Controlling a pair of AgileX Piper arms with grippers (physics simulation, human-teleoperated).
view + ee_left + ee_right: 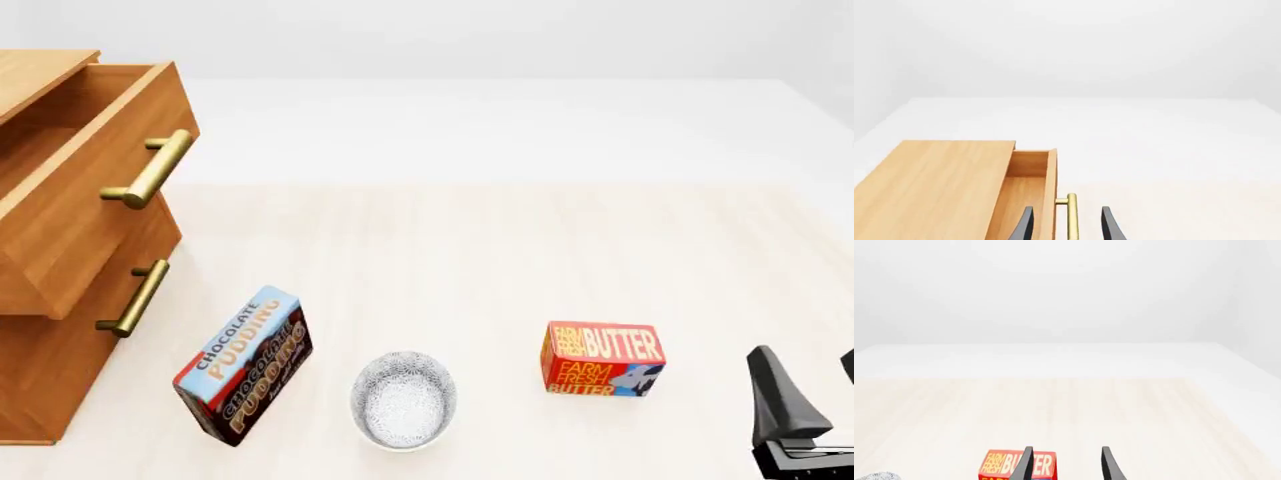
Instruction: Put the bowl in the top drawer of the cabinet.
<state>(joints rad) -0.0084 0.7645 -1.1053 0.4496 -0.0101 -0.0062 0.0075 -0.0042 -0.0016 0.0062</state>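
Everything I see is bright and evenly lit, with a soft white light that seems to come from above and no single lamp I can place. The table reads pale and nearly washes into the white background at its far edge. Shadows are faint: only a thin soft darkening under the bowl and beside the butter box. The brass handle of the top drawer carries a mild sheen, no harsh glare. All three views are sharp edge to edge, with no blur or visible bending.
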